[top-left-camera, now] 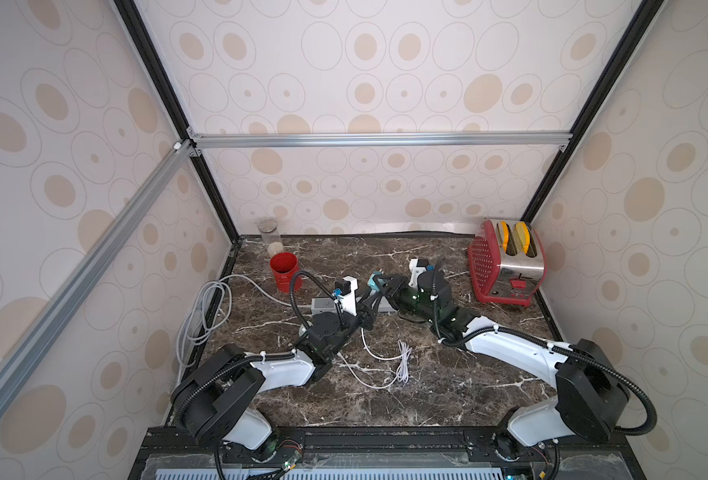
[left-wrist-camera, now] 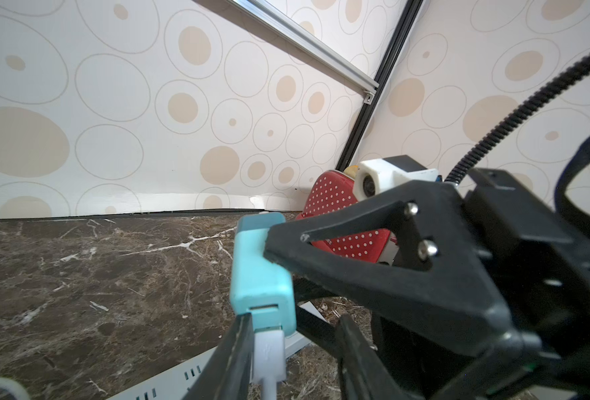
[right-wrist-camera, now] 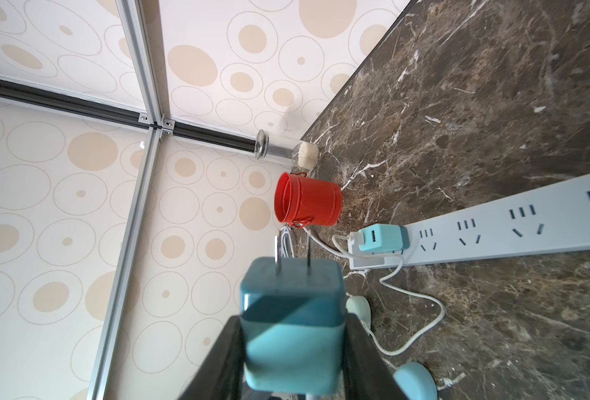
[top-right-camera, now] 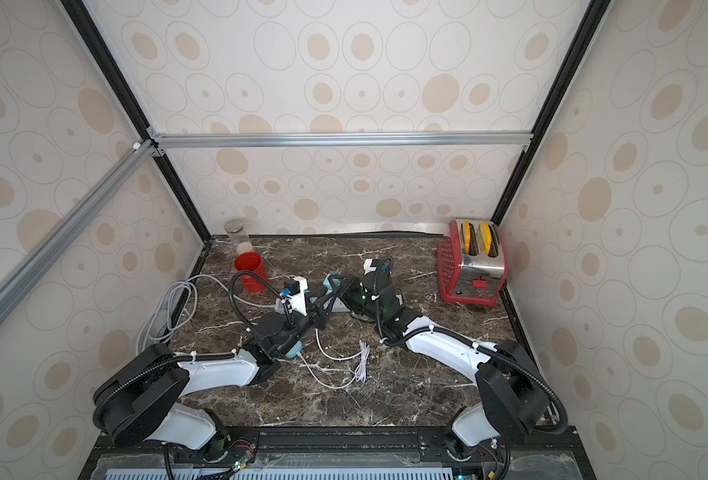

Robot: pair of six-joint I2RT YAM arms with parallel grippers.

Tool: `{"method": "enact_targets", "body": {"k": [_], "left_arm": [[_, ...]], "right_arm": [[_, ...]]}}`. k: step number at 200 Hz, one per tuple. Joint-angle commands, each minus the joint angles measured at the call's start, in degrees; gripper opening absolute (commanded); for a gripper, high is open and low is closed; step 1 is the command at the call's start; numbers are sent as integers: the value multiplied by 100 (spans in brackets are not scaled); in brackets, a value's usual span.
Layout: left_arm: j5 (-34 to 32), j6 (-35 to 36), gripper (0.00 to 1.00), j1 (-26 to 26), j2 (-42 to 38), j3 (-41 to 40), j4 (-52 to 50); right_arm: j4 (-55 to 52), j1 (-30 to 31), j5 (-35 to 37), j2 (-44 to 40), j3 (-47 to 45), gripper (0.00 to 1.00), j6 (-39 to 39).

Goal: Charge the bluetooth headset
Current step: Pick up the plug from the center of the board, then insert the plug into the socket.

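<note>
My right gripper (right-wrist-camera: 291, 332) is shut on a teal charger adapter (right-wrist-camera: 291, 322), held in the air with its two prongs pointing away. In both top views the adapter (top-left-camera: 373, 282) hangs over the grey power strip (top-left-camera: 323, 305). A white USB plug (left-wrist-camera: 269, 356) sits in the adapter's port (left-wrist-camera: 262, 273). My left gripper (left-wrist-camera: 297, 322) is open around the plug: one finger lies against it, the other stands apart. The pale teal headset (right-wrist-camera: 359, 308) lies on the marble beside the strip (right-wrist-camera: 494, 235), partly under my left arm (top-right-camera: 294, 349).
A second teal adapter (right-wrist-camera: 383, 237) with a white cable is plugged into the strip's end. Loose white cable (top-left-camera: 402, 361) lies mid-table. A red cup (top-left-camera: 285, 272) and glass jar (top-left-camera: 270, 237) stand back left, a red toaster (top-left-camera: 508, 262) back right, and a coiled grey cord (top-left-camera: 206, 307) at the left edge.
</note>
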Motion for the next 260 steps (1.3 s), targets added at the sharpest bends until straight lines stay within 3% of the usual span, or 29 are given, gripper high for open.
{"method": "enact_targets", "body": {"k": [1,22,54,87,136,170,184,203,214,260], "left_arm": [[-315,279,46,-37,-205,134,17],[-379,316,58,-35,-491,119,-439],[-406,450,60,-37,-742,54,-652],[-57,514,48,-37,-624,205,-642],[69,583,41,-37,-353,232,-151],[-229,624,24,-31,-389,246,-200],[-484,606,20,-28,-486,266,-434],[-499,686,15,-11,-671,376,-953],[-537,754,13,-11,-815,416,-1299],[-499,1517,8,65,-1591,1065,-4144]], "right_arm": [[84,151,-248,-250,-175,18,108],[29,151,-92,-361,-248,18,48],[102,158,-151,-357,-221,18,-11],[444,204,-380,-251,-206,17,46],[656,295,-549,-156,-239,17,247],[669,321,-536,-159,-272,18,237],[638,304,-390,-248,-330,26,101],[214,135,-227,-513,-384,55,-358],[-165,-43,-72,-770,-485,65,-671],[-1854,-1085,-292,-2053,-876,71,-1932]]}}
